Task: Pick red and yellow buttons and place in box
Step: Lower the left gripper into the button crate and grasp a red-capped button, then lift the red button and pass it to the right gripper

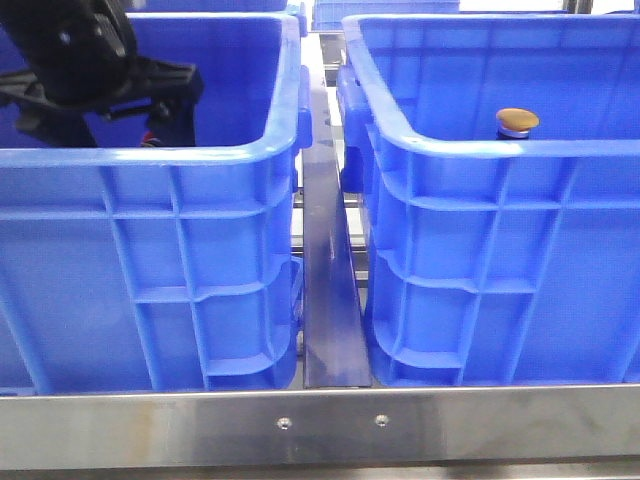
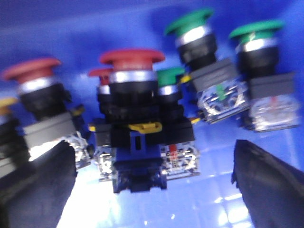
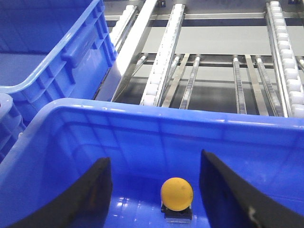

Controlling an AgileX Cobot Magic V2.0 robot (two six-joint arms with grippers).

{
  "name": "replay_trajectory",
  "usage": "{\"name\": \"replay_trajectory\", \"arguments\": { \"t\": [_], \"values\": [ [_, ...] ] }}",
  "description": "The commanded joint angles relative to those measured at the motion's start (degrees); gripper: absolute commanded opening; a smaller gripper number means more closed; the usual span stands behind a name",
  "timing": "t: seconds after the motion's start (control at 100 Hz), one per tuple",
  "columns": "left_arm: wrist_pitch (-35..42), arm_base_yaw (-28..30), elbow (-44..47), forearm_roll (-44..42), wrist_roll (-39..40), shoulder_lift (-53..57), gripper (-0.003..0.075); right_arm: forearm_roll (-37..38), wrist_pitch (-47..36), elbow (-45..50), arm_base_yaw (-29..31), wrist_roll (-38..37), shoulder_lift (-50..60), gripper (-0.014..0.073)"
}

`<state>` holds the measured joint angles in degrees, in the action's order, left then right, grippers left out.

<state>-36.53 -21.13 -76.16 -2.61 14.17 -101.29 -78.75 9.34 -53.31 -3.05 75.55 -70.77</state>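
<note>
While our open, empty left hand (image 2: 152,190) hovers over a red button (image 2: 132,71), we must descend and close.

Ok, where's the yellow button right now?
The yellow button sits upright inside the right-hand blue crate in the front view, just behind its near rim; the right wrist view shows it on the crate floor between the open right hand's fingers.

The left arm reaches down inside the left crate (image 1: 150,160), just behind its near rim, and its gripper (image 2: 152,185) hangs with fingers (image 2: 40,190) spread wide, nothing between them. The right gripper (image 3: 154,190) is likewise parted, gripping nothing.
</note>
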Motion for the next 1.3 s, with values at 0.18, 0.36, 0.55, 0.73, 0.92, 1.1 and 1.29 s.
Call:
{"name": "replay_trajectory", "arguments": {
  "t": [0.18,0.36,0.55,0.73,0.92,1.1,1.29],
  "values": [
    [3.51,0.18,-1.89,0.39,0.64,2.08,0.0596,-0.65,0.11,-1.62,0.05,0.65,1.81,0.0437],
    [3.51,0.18,-1.89,0.39,0.64,2.08,0.0340,-0.65,0.11,-1.62,0.05,0.65,1.81,0.0437],
    [3.51,0.18,-1.89,0.39,0.64,2.08,0.0106,-0.65,0.11,-1.62,0.05,0.65,1.81,0.0437],
    [2.28,-0.23,-1.89,-0.10,0.00,3.31,0.0083,-0.67,0.04,-1.62,0.05,0.65,1.81,0.0437],
    [1.31,-1.85,-1.89,0.01,-1.71,10.85,0.0083,-0.67,-0.19,-1.62,0.05,0.65,1.81,0.0437],
    [0.28,-5.52,-1.89,1.49,-6.92,18.61,0.0083,-1.37,0.93,-1.62,0.05,0.65,1.81,0.0437],
    [0.28,-12.67,-1.89,5.86,-11.53,22.10,0.0083,-6.72,9.93,-1.62,0.05,0.25,1.81,0.0437]
  ]
}}
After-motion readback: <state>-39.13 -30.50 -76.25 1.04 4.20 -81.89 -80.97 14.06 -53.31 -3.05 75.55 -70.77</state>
